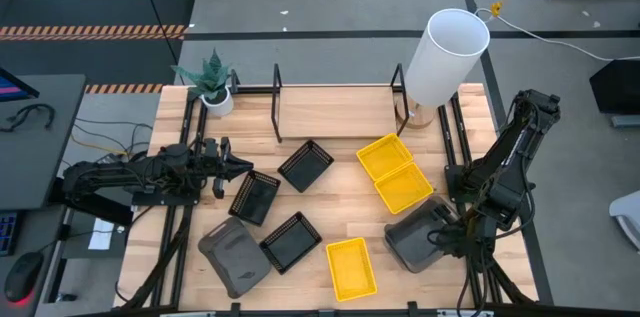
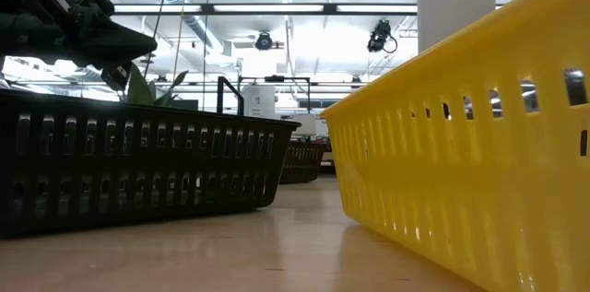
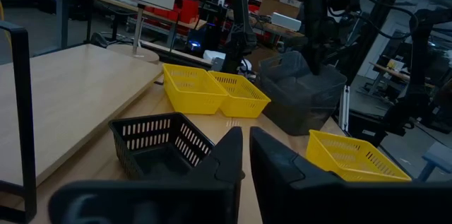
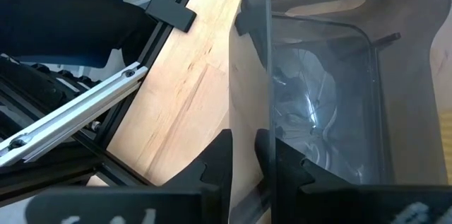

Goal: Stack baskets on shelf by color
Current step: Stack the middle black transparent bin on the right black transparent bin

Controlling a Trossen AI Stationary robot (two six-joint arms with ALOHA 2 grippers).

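Note:
My right gripper (image 1: 447, 229) (image 4: 244, 155) is shut on a dark grey basket (image 1: 415, 237) (image 3: 304, 93) at the table's near right. A second grey basket (image 1: 235, 257) lies near left. My left gripper (image 1: 243, 165) (image 3: 246, 143) (image 2: 138, 48) is shut and empty. It hovers at the left, just beyond a black slatted basket (image 1: 255, 197). Two more black baskets (image 1: 306, 165) (image 1: 291, 242) sit mid-table. Two yellow baskets (image 1: 385, 155) (image 1: 404, 187) touch side by side in front of the shelf (image 1: 335, 112). A third yellow one (image 1: 351, 267) lies near the front edge. My right gripper pinches the rim of the grey basket's right-hand wall (image 4: 258, 114), one finger (image 4: 282, 164) inside the basket and the other (image 4: 215, 160) outside. The fingers come down from above. Whether the basket's base rests on the table I cannot tell.
A tall white cylinder lamp (image 1: 445, 57) stands at the shelf's right end, and a small potted plant (image 1: 213, 85) at its left end. Black bracket uprights (image 1: 277, 102) rise along the shelf. Bare wood shows on the shelf board between them.

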